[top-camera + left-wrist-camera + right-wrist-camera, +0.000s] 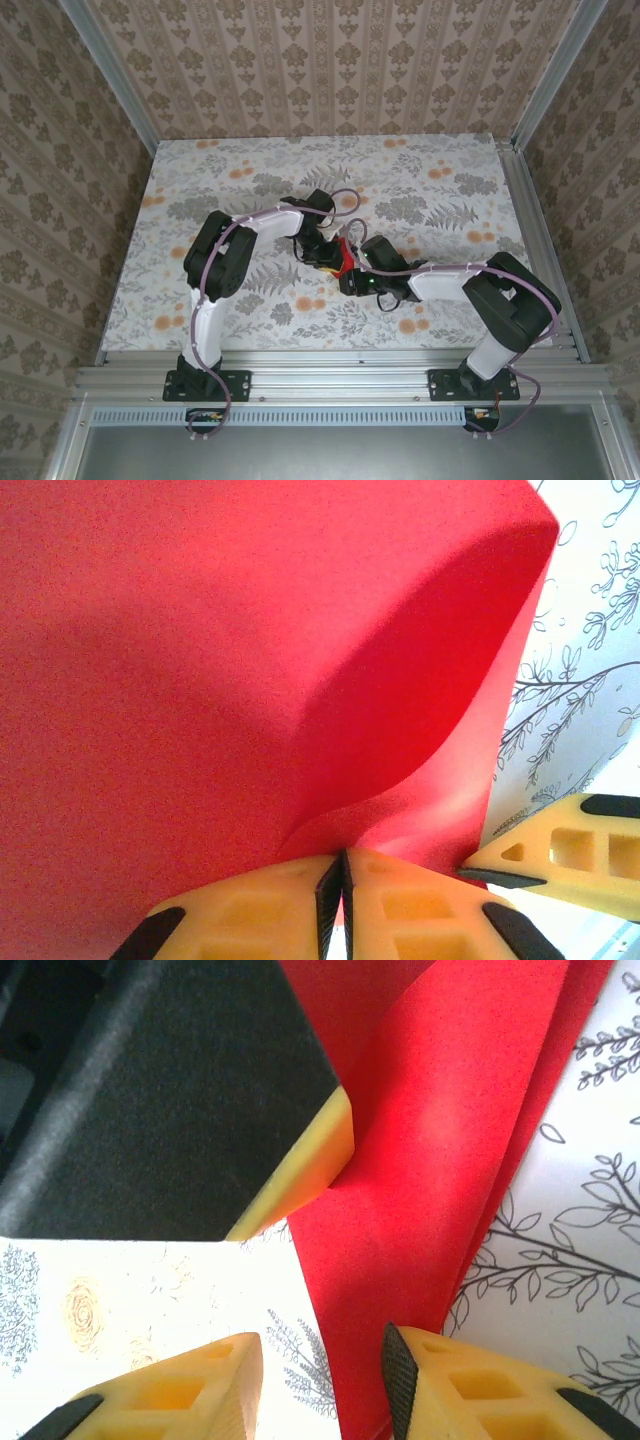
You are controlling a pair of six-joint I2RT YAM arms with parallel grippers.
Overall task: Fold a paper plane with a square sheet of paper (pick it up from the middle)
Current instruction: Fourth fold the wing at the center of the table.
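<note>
Left gripper (340, 872) clamped on curled red paper (200, 680); right gripper (320, 1348) apart; paper's axis unclear.

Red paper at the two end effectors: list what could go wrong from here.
1. The left end effector pinches the red paper at one small spot while the sheet bows; a pull could tear or crumple it there.
2. The right end effector is open with the paper's edge between its fingers; closing now might set a crooked crease.
3. The two end effectors sit very close, so a small move might make them collide.
</note>
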